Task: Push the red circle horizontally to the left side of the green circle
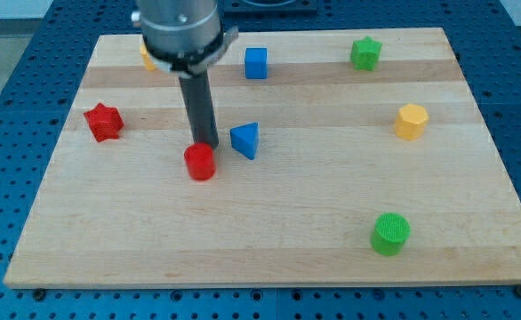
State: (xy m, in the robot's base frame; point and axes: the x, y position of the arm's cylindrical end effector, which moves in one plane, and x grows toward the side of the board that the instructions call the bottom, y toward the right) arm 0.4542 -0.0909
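Note:
The red circle [200, 163] lies on the wooden board [269, 222], left of centre. My tip [204, 144] stands right at its upper edge, touching or nearly touching it. The green circle [390, 234] lies far off toward the view's bottom right, lower than the red circle. The rod rises from the tip up to the arm's grey collar near the view's top.
A blue triangle [245, 140] sits just right of my tip. A red star [103, 122] lies at the left. A blue cube [256, 63], a green star [364, 53] and a yellow block [147, 57], partly hidden by the arm, line the top. A yellow hexagon [411, 121] sits at the right.

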